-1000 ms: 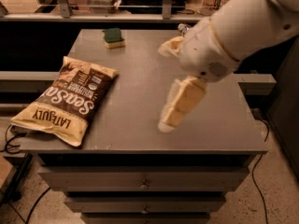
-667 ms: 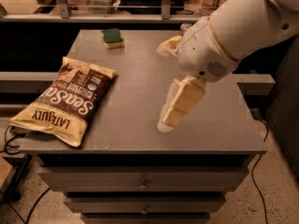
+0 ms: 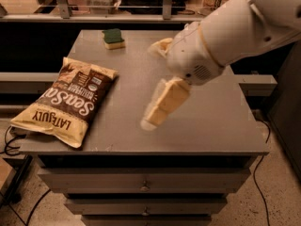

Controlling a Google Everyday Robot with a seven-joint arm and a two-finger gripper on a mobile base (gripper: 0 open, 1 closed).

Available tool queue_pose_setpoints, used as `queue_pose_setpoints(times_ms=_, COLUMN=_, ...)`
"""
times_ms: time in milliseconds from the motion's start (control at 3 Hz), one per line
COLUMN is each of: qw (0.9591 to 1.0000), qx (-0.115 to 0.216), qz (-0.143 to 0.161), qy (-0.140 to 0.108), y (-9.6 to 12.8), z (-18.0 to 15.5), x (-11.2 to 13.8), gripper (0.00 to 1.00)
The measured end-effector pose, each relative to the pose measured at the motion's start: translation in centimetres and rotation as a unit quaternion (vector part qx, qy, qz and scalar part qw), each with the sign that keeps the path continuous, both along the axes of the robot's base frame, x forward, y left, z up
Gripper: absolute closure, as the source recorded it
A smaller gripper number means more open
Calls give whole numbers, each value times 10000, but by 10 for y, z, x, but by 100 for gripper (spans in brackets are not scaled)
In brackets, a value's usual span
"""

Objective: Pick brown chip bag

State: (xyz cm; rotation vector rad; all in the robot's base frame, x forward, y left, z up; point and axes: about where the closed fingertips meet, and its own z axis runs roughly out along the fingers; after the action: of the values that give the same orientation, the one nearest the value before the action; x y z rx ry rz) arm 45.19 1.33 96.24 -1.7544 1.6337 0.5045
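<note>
The brown chip bag (image 3: 68, 100) lies flat on the left side of the grey table (image 3: 211, 121), its pale yellow "LATE JULY" end hanging a little over the front left edge. My gripper (image 3: 153, 84) hangs over the middle of the table, to the right of the bag and apart from it. Its two pale fingers are spread wide, one (image 3: 164, 102) pointing down to the front, the other (image 3: 160, 46) towards the back. It holds nothing. The white arm reaches in from the upper right.
A small green-topped yellow sponge (image 3: 113, 38) sits at the back of the table. Drawers run below the table front. A metal rail and clutter stand behind the table. Cables lie on the floor at left and right.
The gripper has moved a little to the left, towards the bag. The bag and sponge have not moved.
</note>
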Motion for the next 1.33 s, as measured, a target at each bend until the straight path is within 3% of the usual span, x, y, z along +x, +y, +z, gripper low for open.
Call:
queue_pose_setpoints(times_ms=333, qw=9979, qx=632, qz=1, qy=142, y=57, z=-9, x=18, gripper=0)
queue_pose_setpoints(times_ms=667, qw=9951, qx=938, qz=-97, qy=288, y=106, z=-22, x=37, gripper=0)
queue_pose_setpoints(times_ms=1000, qw=9931, qx=999, qz=-334, qy=508, y=151, z=-52, x=63, gripper=0)
queue_pose_setpoints(times_ms=1333, qw=9927, qx=892, qz=-483, qy=654, y=170, z=-73, x=76, gripper=0)
